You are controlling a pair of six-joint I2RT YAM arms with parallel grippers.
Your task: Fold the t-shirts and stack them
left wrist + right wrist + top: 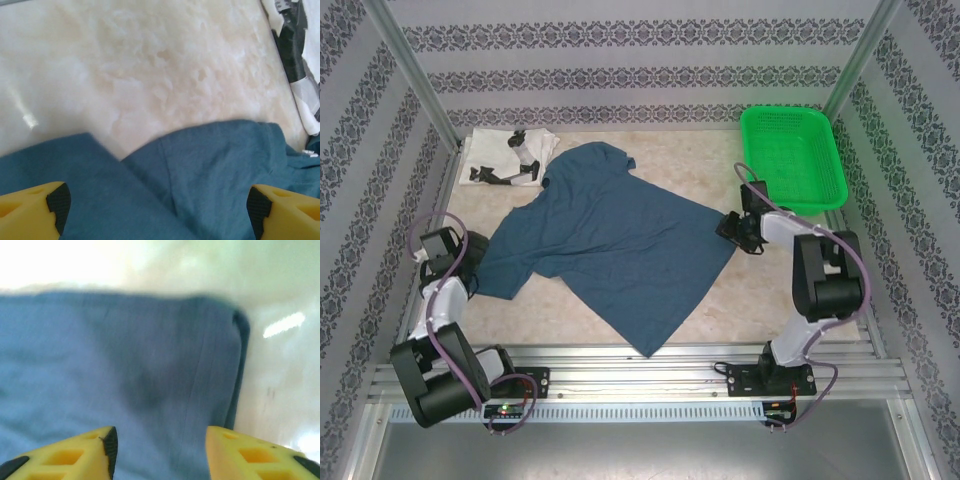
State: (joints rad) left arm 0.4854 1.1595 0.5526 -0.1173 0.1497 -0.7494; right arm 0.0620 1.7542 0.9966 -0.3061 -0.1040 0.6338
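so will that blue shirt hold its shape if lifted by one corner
Probably not: the blue shirt lies flat with soft creases, so it should sag. It looks thin, likely light. Pushed on the glossy table it may bunch.

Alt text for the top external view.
A blue-teal t-shirt lies spread on a marble-patterned table, the left end effector at one sleeve and the right end effector at a corner. A folded white shirt sits back left, a green basket back right.
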